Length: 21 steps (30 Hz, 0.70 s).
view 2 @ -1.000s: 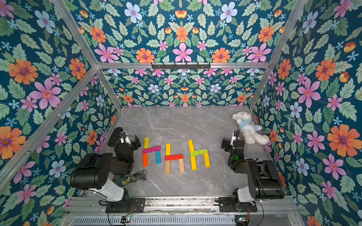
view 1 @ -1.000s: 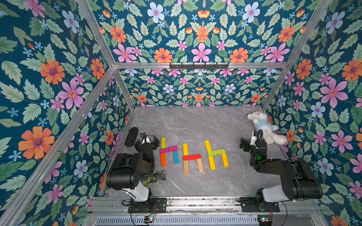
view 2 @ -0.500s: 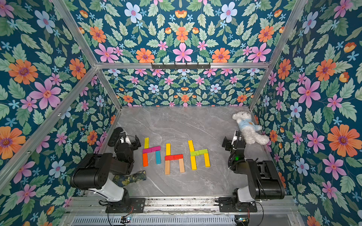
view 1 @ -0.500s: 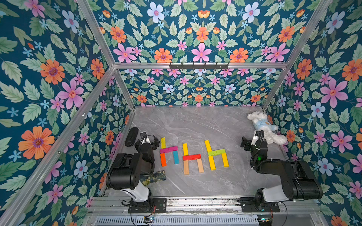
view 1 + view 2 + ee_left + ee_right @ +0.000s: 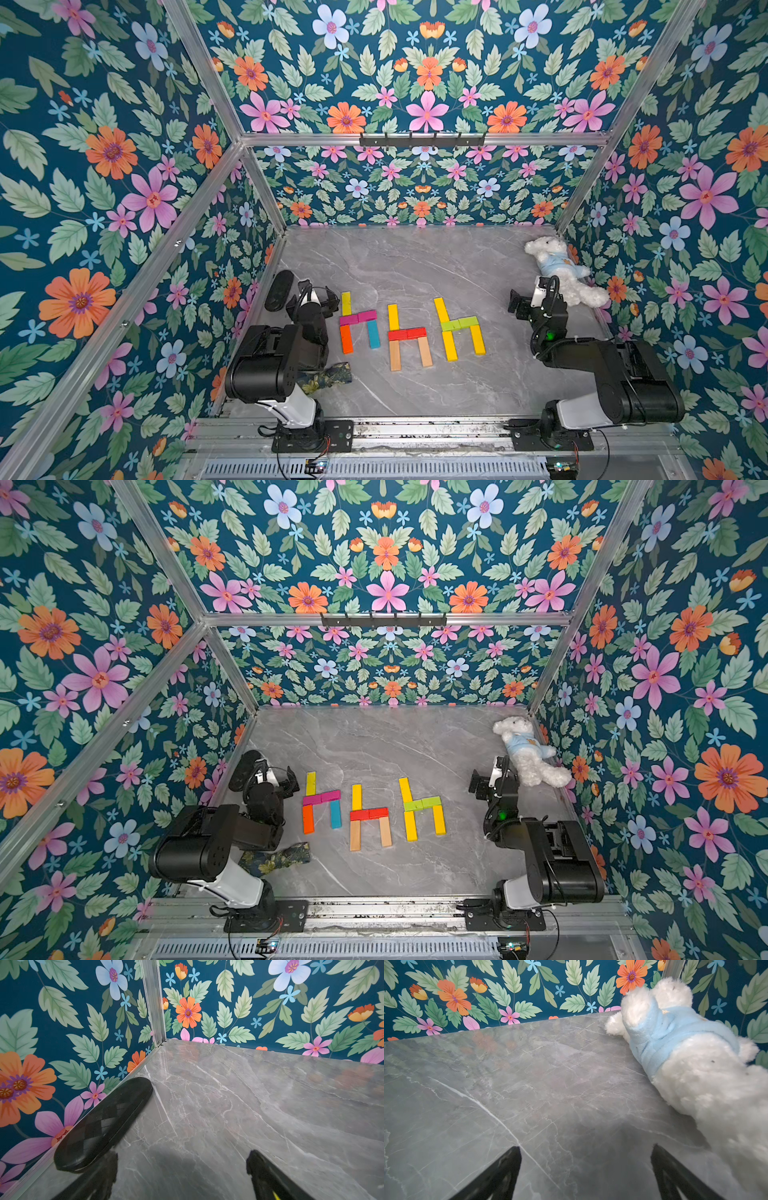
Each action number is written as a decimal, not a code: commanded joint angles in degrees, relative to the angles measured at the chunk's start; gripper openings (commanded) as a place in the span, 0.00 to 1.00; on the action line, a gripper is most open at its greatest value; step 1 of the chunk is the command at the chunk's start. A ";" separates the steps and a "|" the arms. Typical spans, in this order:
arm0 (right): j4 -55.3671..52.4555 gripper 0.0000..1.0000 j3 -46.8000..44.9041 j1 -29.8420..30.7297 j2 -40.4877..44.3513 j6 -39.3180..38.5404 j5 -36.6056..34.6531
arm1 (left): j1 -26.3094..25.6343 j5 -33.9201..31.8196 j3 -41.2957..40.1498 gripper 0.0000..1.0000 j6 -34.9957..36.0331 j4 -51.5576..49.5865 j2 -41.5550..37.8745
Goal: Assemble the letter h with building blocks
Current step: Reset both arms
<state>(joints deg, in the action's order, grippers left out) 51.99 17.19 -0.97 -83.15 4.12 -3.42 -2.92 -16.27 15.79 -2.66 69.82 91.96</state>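
Observation:
The building blocks lie flat mid-table as three h shapes, seen in both top views. The left one has a yellow stem point(image 5: 345, 303), magenta bar point(image 5: 358, 318), orange point(image 5: 346, 338) and blue point(image 5: 372, 333) legs. The middle one has a red bar point(image 5: 407, 333) and plain wood legs point(image 5: 354, 835). The right one is yellow with a lime bar point(image 5: 459, 323). My left gripper point(image 5: 318, 291) point(image 5: 182, 1159) stands open and empty just left of the left h. My right gripper point(image 5: 528, 295) point(image 5: 585, 1150) is open and empty, well right of the blocks. Only the left wrist view shows a bit of a block.
A black oval case point(image 5: 279, 290) point(image 5: 104, 1124) lies against the left wall beside my left gripper. A white plush bear in a blue shirt point(image 5: 561, 270) point(image 5: 685, 1053) lies by the right wall, close to my right gripper. A floral cloth scrap point(image 5: 328, 376) sits under the left arm.
My right wrist has barely shifted. The blocks and the left arm have not moved.

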 commanded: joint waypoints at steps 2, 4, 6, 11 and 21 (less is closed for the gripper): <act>0.93 0.99 0.25 0.05 -0.03 -0.69 -0.01 | -0.07 -0.38 0.29 1.00 0.59 1.11 0.08; 1.00 0.99 0.28 0.01 -0.02 -0.69 0.00 | -0.07 -0.42 0.21 1.00 0.59 1.15 0.05; 0.99 0.99 0.28 0.01 -0.05 -0.69 -0.01 | -0.14 -0.38 0.12 1.00 0.63 1.24 -0.03; 0.97 0.99 0.27 0.01 -0.04 -0.69 0.05 | -0.25 -0.38 -0.13 1.00 0.73 1.69 -0.12; 0.92 0.99 0.39 -0.07 -0.08 -0.56 0.08 | -0.24 -0.14 -0.24 1.00 0.77 1.76 -0.18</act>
<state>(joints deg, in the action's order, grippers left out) 51.99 17.19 -0.97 -83.15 4.14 -3.40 -3.11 -16.47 15.62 -2.63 69.89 91.96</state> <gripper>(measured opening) 0.993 0.996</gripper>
